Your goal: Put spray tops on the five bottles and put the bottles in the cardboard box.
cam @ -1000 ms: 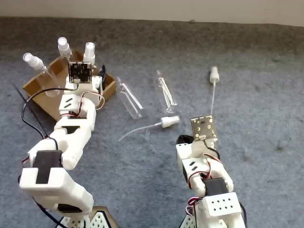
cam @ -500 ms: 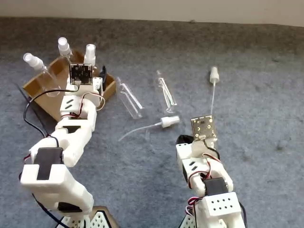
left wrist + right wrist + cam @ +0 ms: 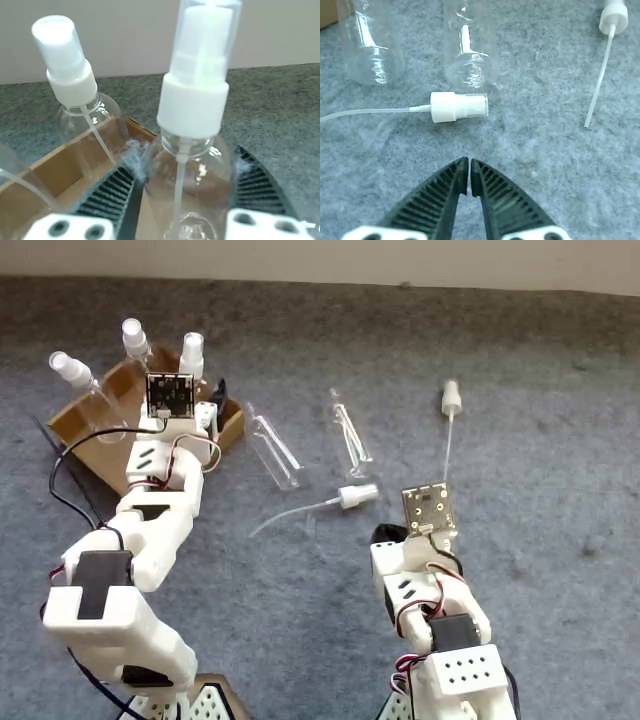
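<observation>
Up at ten o'clock on the tabletop, the left tool is open round a capped bottle, upright at the three o'clock end of the cardboard box. A second capped bottle and a third capped bottle stand in the box too. Mid-tabletop, a bare bottle and another bare bottle lie flat, apart. At their six o'clock lies a loose spray top, and near it the right tool hovers, pinched together on nothing. A second spray top lies out at one o'clock
</observation>
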{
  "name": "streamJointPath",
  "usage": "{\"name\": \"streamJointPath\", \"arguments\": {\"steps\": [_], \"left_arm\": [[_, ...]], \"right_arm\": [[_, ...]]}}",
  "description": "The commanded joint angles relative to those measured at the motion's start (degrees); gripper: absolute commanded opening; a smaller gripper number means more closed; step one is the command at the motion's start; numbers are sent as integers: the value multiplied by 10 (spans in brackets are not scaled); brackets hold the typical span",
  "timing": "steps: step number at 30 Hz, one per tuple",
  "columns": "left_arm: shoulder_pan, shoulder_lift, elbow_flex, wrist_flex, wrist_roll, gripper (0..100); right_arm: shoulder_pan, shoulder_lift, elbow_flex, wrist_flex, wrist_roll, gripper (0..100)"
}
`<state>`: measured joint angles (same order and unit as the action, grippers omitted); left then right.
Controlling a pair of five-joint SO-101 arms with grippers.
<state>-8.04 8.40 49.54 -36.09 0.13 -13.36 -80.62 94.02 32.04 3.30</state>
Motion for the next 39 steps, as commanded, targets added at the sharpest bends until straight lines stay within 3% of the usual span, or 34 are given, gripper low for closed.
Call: {"name": "streamJointPath", "arguments": {"steps": [1,5,10,28,32,39], "left_arm": [[-7,-7,-13,-11,3,165],[-7,-6,-13,-11,1,175],[-7,-8,-8,11,2,260],[-8,-34,-3,25,0,264],[-7,-88,-16,134,0,270],[-9,-140,-65,287,3,377]], "right_arm": [[4,-7,-5,-16,8,5],[5,-7,-5,-16,8,5],[5,-7,-5,-16,8,5],[6,-7,-5,-16,8,5],[6,-7,-5,-16,8,5],[6,-7,-5,-16,8,5]]}}
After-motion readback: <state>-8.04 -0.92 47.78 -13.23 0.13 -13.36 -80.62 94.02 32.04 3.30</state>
